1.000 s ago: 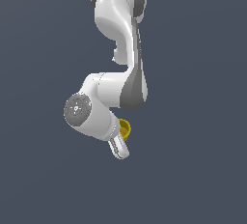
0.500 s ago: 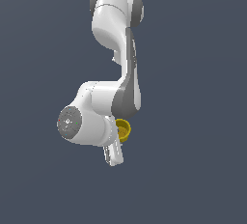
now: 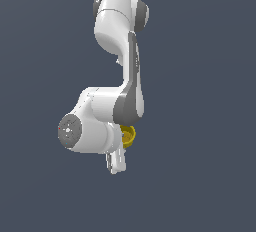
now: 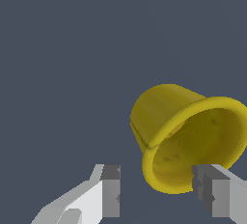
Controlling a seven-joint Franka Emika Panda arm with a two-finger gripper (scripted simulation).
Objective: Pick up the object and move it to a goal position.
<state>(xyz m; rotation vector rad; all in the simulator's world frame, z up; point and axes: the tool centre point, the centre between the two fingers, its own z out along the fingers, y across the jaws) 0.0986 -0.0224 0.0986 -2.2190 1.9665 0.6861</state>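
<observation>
The object is a small yellow cup. It lies tipped on its side with its round open rim turned toward the wrist camera. My gripper is open. One finger stands clear of the cup. The other finger overlaps the cup's rim in the picture; I cannot tell whether it touches. In the exterior view only a sliver of the cup shows behind the arm's lower link. The hand hangs just below and toward that view's left of it.
The white arm fills the middle of the exterior view against a plain dark grey ground. No other objects, edges or goal marker show in either view.
The arm has swung and straightened over the last second. The hand has shifted slightly down and toward the exterior view's left. The yellow cup has stayed in place.
</observation>
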